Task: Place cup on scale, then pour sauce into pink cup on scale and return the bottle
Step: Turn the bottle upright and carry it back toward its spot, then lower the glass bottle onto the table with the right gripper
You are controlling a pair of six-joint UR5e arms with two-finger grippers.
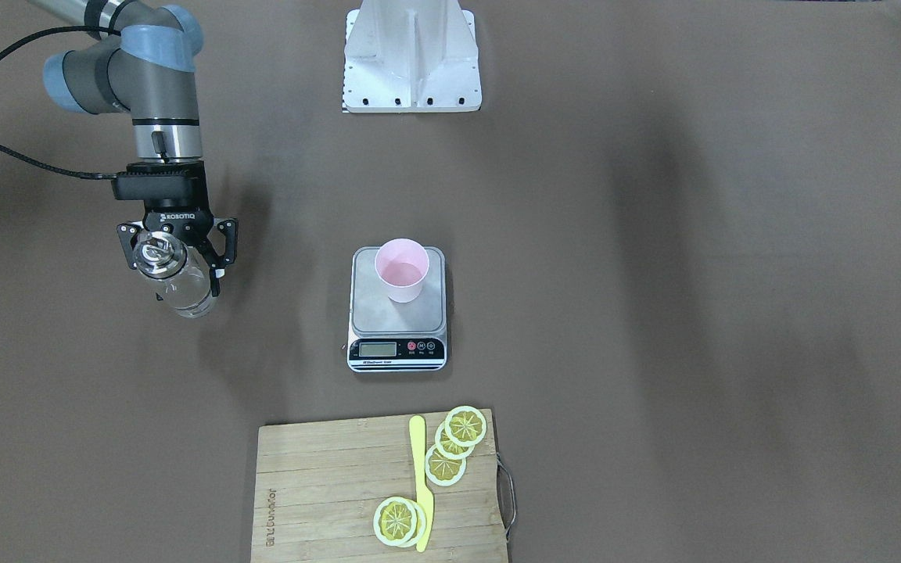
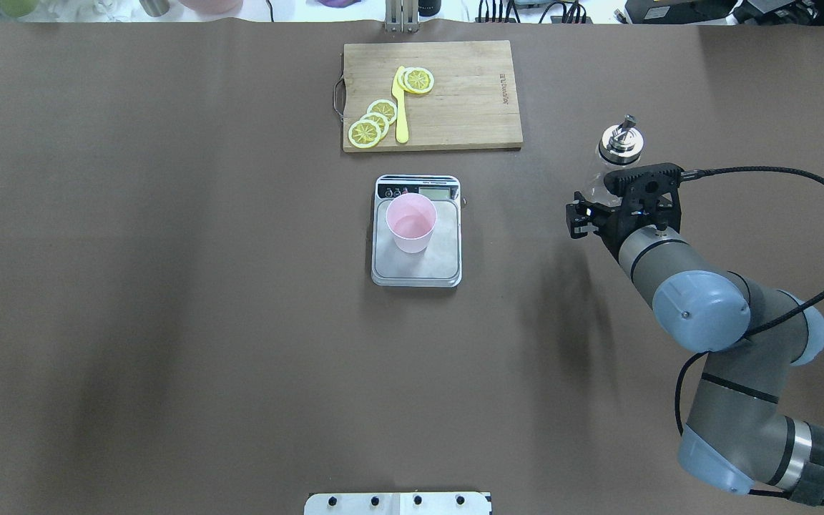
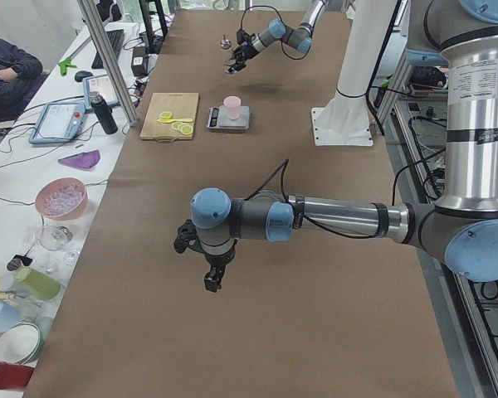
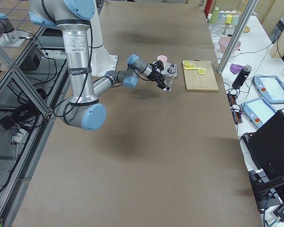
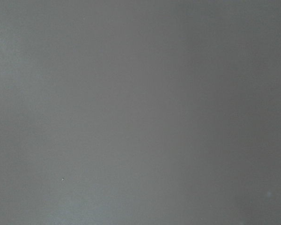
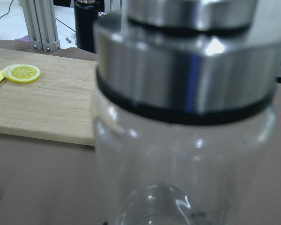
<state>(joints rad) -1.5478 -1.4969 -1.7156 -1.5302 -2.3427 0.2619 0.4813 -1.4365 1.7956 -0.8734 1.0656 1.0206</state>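
The pale pink cup stands upright on the steel platform of the scale; both also show in the overhead view, cup on scale. My right gripper is shut on the clear glass bottle and holds it tilted above the table, well to the robot's right of the scale. Its metal spout top points up. The bottle fills the right wrist view; I cannot tell the level of the clear sauce. My left gripper hovers over bare table far from the scale; I cannot tell if it is open or shut.
A bamboo cutting board with lemon slices and a yellow knife lies beyond the scale. The white robot base stands at the near side. Operators' gear lines the table's far edge.
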